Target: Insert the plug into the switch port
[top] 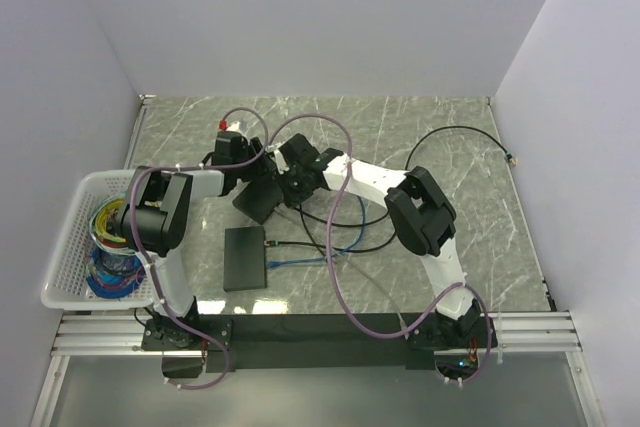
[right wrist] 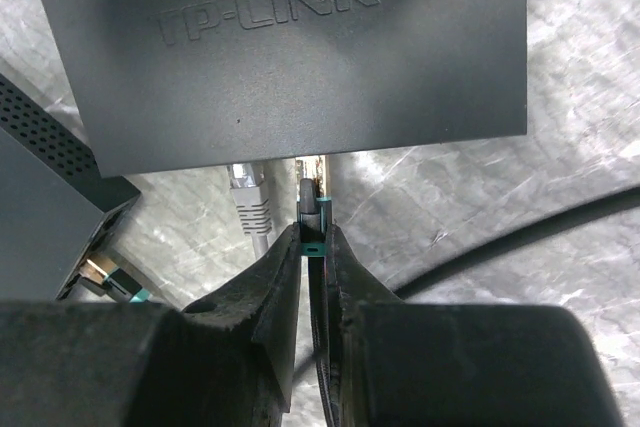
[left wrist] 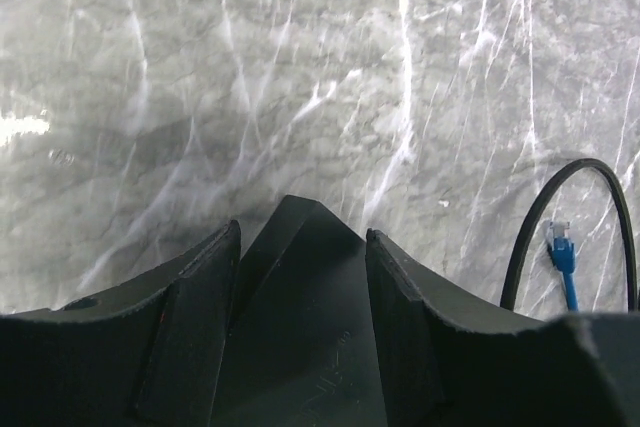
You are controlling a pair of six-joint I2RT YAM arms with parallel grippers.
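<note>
Your enclosure, largest first. Pale walls (top: 320, 17) fill the upper frame. Grey marbled desk (top: 440, 117), centre. White basket (top: 60, 257), left edge, coloured cables (top: 110, 227) inside. Black switch (right wrist: 300, 47), centre frame, clasped by your left claw (left wrist: 300, 237). Plug (right wrist: 309, 197), pinched in your right claw (right wrist: 312, 239), tip just beside the switch's lower edge.

soft, even light is coming down from overhead, leaving the desk (top: 500, 237) bright, with only faint shadows pooling under the arms (top: 425, 212). in the left wrist view white glare is streaking across the marble, while the left fingers (left wrist: 190, 347) are sitting dark and blurred up close. in the right wrist view the switch (right wrist: 300, 67) is casting a shadow beneath itself. the plug (right wrist: 310, 197) is showing crisp, and the right fingers (right wrist: 270, 297) are softening toward the bottom edge.
</note>
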